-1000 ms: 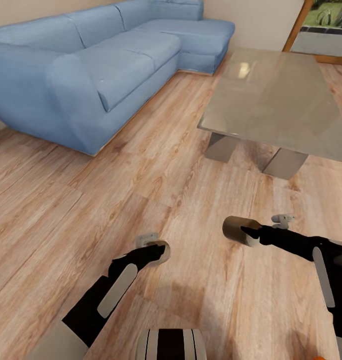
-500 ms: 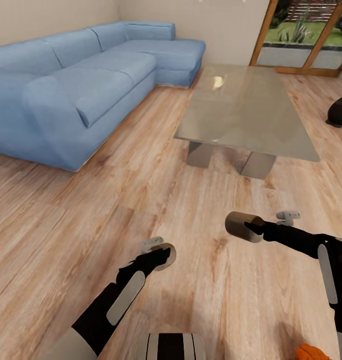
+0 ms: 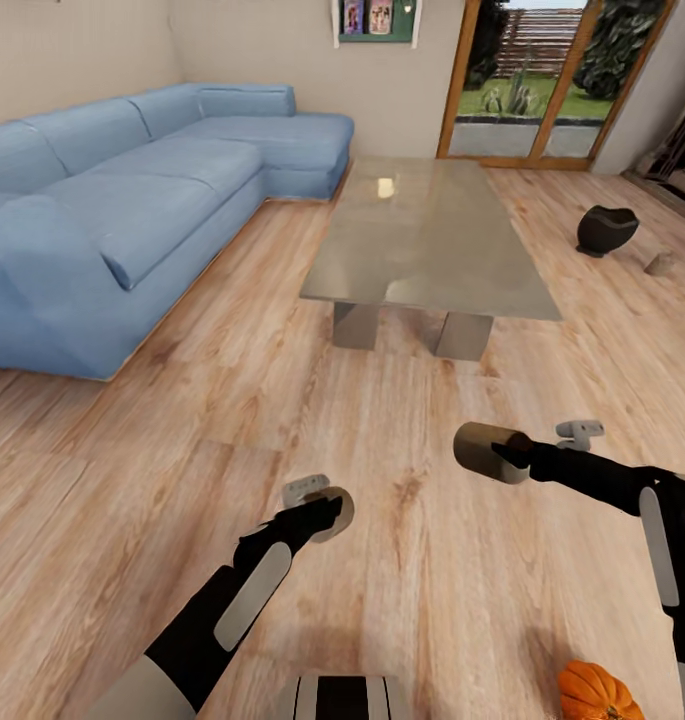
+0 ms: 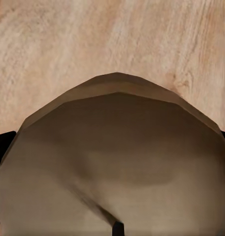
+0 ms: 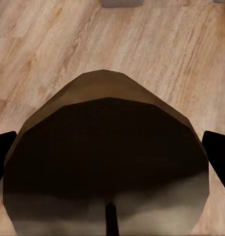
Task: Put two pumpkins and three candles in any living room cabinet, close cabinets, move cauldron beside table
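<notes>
Nearest, at the lower right corner of the head view, one pumpkin (image 3: 594, 692) on the floor (image 3: 182, 450), just beside the right arm and partly cut by the frame edge; second pumpkin not located. A little farther out, left hand (image 3: 322, 505) low over the floor, closed around a brown candle (image 3: 334, 508), its rounded end crowding the left wrist view (image 4: 112, 162) with dark fingers at both sides; right hand (image 3: 502, 458) likewise clamped on another brown candle (image 3: 480, 452), seen end-on in the right wrist view (image 5: 107, 157) between two dark fingers. Beyond the arms, bare planks, then a low glass-topped table (image 3: 422, 240) on two block legs; a blue corner sofa (image 3: 112, 210) along the left wall. Farther right, well apart from the table, a dark cauldron (image 3: 606, 230) on the floor, with a small greyish object (image 3: 662, 264) near it, too small to identify, perhaps the third candle. At the back, glass doors (image 3: 527, 90) onto a garden; no cabinet identifiable from here.

Step in hand, by judgement: carrying two candles in search of a cabinet. Next move calls for turning the base until a cabinet comes into sight, opening it despite full hands, so probably setting one candle down first; pumpkin and cauldron left for afterwards.
</notes>
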Available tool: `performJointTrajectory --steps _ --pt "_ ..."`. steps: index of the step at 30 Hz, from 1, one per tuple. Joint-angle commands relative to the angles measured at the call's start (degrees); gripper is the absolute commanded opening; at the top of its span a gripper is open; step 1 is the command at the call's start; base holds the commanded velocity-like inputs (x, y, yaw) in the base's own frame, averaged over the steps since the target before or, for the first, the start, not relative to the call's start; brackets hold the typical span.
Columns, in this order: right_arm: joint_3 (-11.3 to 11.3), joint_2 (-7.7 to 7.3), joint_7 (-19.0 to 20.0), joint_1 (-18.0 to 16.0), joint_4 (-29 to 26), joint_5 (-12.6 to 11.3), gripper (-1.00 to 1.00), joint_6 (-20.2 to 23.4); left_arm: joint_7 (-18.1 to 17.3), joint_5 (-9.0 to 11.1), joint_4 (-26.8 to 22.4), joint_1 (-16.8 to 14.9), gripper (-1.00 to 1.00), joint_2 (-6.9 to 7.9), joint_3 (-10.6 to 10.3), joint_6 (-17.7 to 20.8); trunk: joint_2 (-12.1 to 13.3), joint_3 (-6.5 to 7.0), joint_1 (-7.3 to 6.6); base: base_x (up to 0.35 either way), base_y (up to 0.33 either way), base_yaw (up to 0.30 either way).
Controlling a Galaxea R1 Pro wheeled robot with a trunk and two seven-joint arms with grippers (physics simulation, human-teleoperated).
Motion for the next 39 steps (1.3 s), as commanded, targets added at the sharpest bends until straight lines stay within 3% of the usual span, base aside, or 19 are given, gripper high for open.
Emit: performJointTrajectory --steps 1,6,9,11,13,17,23,39 --pt "-0.1 -0.03 0.1 -0.1 0.0 -0.3 -1.00 0.5 0.5 0.5 0.0 0.0 -1.00 0.01 -0.1 0.0 0.0 0.19 -0.03 0.000 0.000 -0.277" --pt "-0.3 -0.18 -0.1 -0.5 0.0 -0.3 -1.00 0.6 0.6 0.6 1.8 -0.1 -1.00 -0.06 0.0 -0.2 0.1 1.29 -0.16 0.000 0.000 -0.277" --pt "-0.4 -0.02 -0.6 -0.7 0.0 -0.3 -1.00 0.7 1.2 -0.1 3.6 -0.1 -1.00 -1.05 0.0 -1.5 0.1 1.96 -0.24 0.000 0.000 -0.277" --pt "-0.4 0.33 -6.7 -1.4 0.0 -0.2 -1.00 0.7 1.4 -0.3 4.3 -0.1 -1.00 -1.26 0.0 -2.7 0.1 2.40 -0.29 0.000 0.000 -0.277" --pt "-0.4 0.43 -9.9 -1.6 0.0 -0.2 -1.00 0.7 1.2 -0.7 4.4 -0.1 -1.00 -1.30 0.0 -2.9 0.2 2.84 -0.34 0.000 0.000 -0.277" --pt "-0.2 0.55 -13.2 -1.6 0.0 -0.2 -1.00 0.6 0.6 -1.5 4.8 -0.1 -1.00 -1.39 0.0 -3.2 0.2 3.73 -0.45 0.000 0.000 -0.277" --pt "-0.1 0.44 -13.5 -1.7 0.0 -0.2 -1.00 0.5 0.5 -1.1 6.6 -0.1 -1.00 -1.86 0.2 -4.8 0.3 5.06 -0.60 0.000 0.000 -0.277" --pt "-0.1 0.37 -13.5 -1.7 0.0 -0.2 -1.00 0.5 -0.6 -1.1 9.4 -0.1 -1.00 -2.28 0.7 -4.3 0.5 8.60 -1.01 0.000 0.000 -0.277"
